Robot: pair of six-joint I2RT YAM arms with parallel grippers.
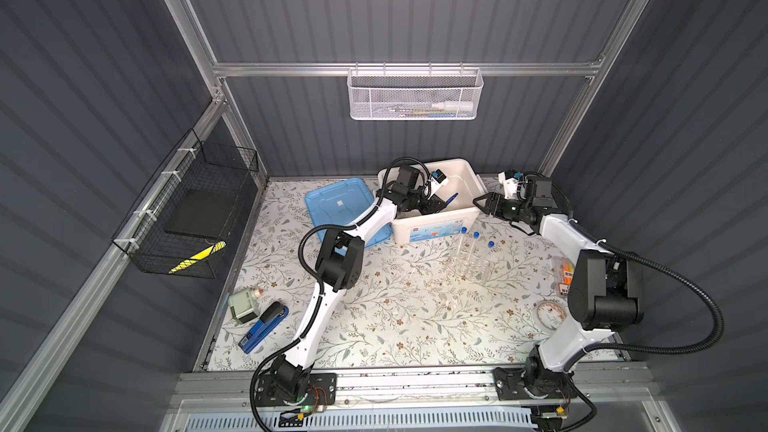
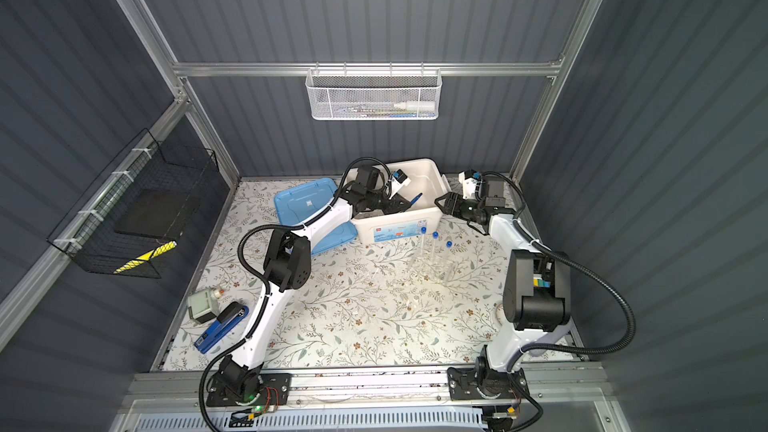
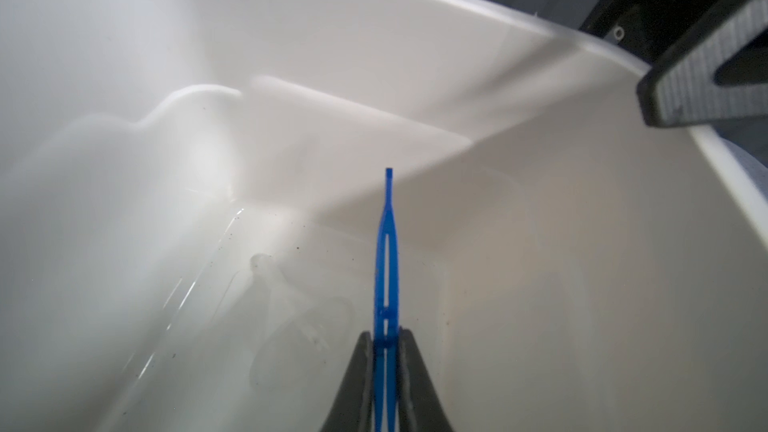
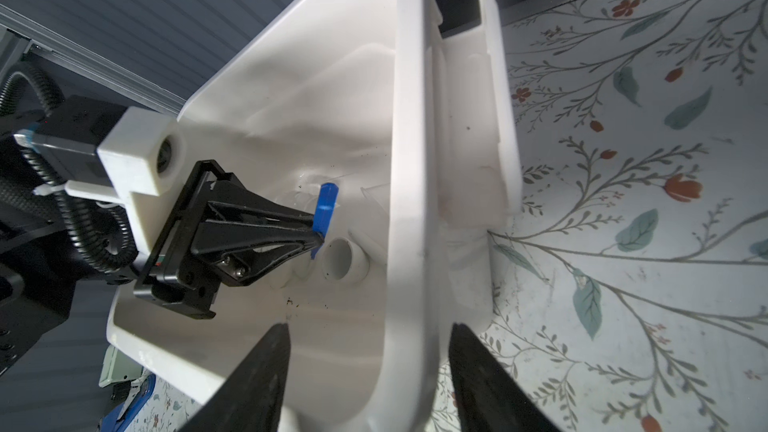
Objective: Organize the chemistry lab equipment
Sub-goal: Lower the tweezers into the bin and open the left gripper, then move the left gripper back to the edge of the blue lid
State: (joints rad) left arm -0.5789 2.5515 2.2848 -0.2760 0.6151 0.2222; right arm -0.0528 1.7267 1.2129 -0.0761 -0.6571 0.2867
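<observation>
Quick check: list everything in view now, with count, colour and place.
bin: one, white, back centre
bin lid: one, light blue, left of bin
tweezers: one, blue, over bin, in left gripper
small bowl: one, white, inside bin
test tubes: three, clear, blue caps, in rack
tube rack: one, clear, by bin
stapler: one, blue-black, front left
grey box: one, grey, beside stapler
marker pack: one, multicoloured, right edge
tape roll: one, pale, right edge
mesh basket: one, white, back rail
wire basket: one, black, left wall
left gripper: one, black, shut on tweezers
right gripper: one, black, open, astride bin's end wall
</observation>
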